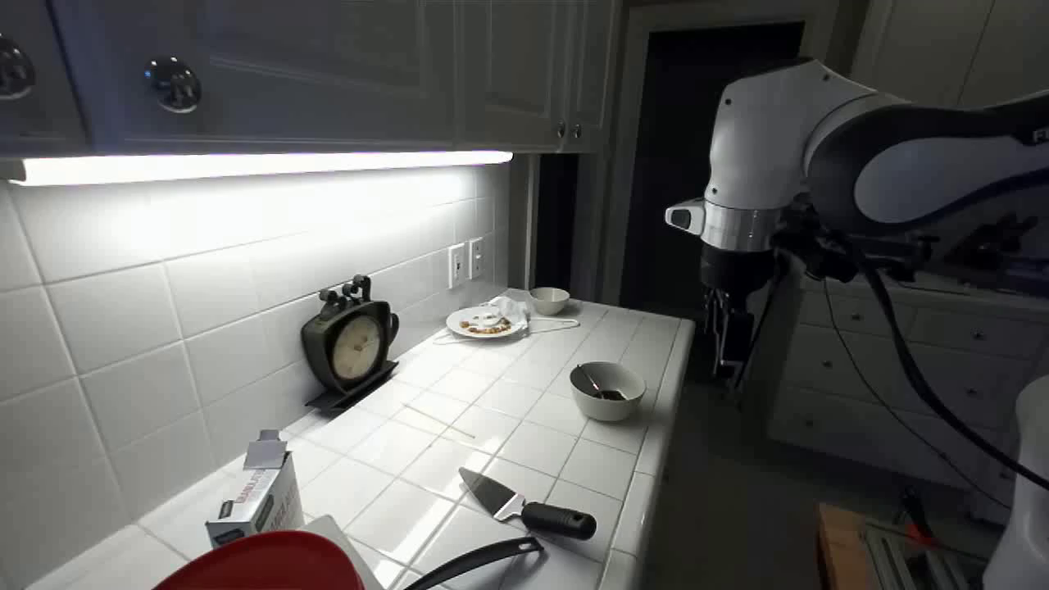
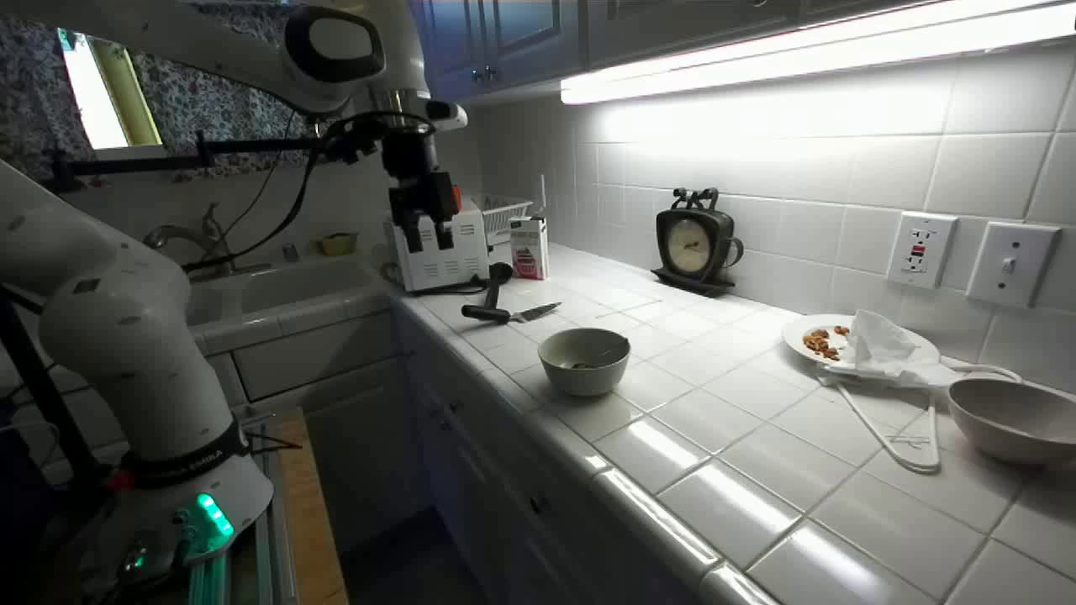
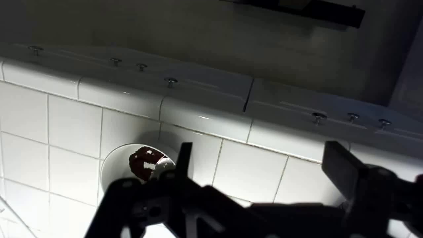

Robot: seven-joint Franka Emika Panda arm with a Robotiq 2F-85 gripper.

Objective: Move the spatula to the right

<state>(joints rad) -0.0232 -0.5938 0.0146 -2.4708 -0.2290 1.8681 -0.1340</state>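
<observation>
The spatula (image 1: pixel 524 511) lies flat on the white tiled counter, with a silvery wedge blade and a black handle. It also shows in an exterior view (image 2: pixel 506 317), where its handle end is near the counter's front edge. In the wrist view I cannot make it out. My gripper (image 1: pixel 724 365) hangs high, pointing down, well above the counter level and apart from the spatula. It also shows in an exterior view (image 2: pixel 429 242). In the wrist view its fingers (image 3: pixel 257 148) are wide apart with nothing between them.
A bowl (image 1: pixel 608 407) with dark contents and a utensil stands beyond the spatula; the wrist view shows it too (image 3: pixel 114 162). A black utensil (image 1: pixel 475 560) and red pan (image 1: pixel 270 565) lie close to the spatula. A box (image 1: pixel 262 504), a scale (image 1: pixel 356 344) and a plate (image 1: pixel 459 318) stand along the wall.
</observation>
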